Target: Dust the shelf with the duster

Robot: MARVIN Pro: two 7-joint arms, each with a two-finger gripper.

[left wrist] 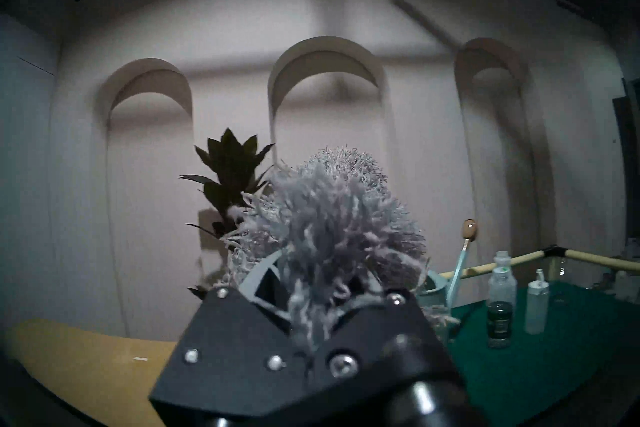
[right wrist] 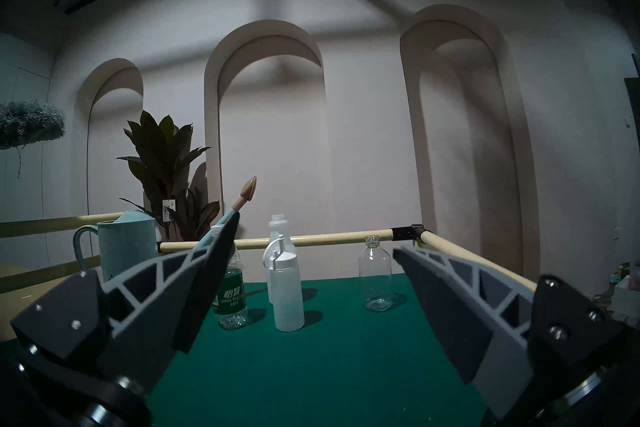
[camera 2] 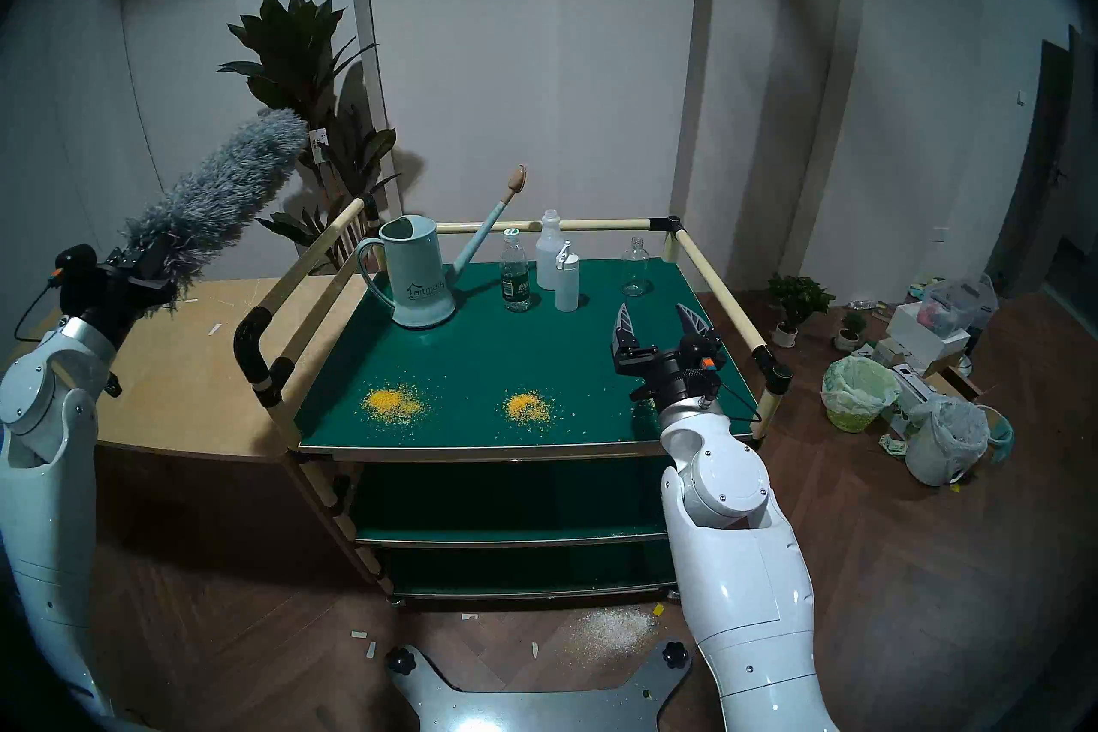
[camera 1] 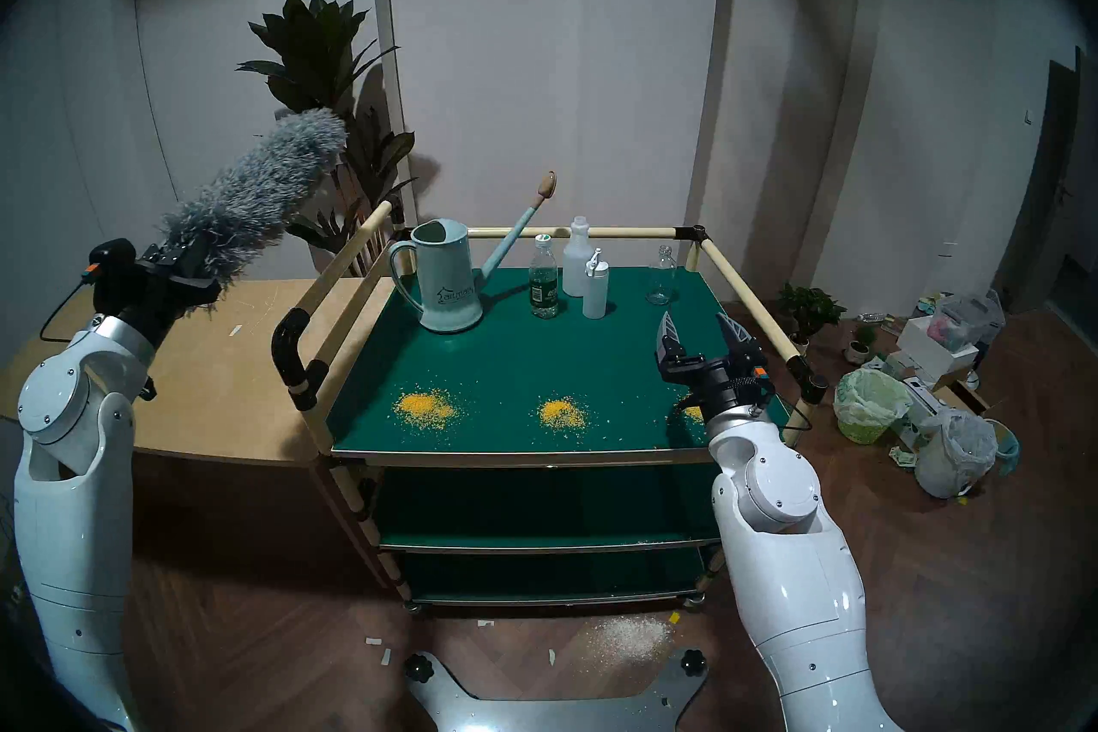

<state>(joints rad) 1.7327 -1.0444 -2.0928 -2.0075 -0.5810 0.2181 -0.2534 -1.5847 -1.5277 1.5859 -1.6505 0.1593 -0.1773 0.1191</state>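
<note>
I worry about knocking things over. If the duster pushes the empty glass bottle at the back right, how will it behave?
The glass bottle looks empty and uncapped, so probably light; it may slide or tip easily. It is round, so once down it could roll. The duster looks soft, so its push is probably gentle.

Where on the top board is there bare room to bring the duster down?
The shelf is bare in its middle band, between the watering can and the yellow crumb piles. The back edge is crowded with bottles; the open right gripper hovers near the right rail.
</note>
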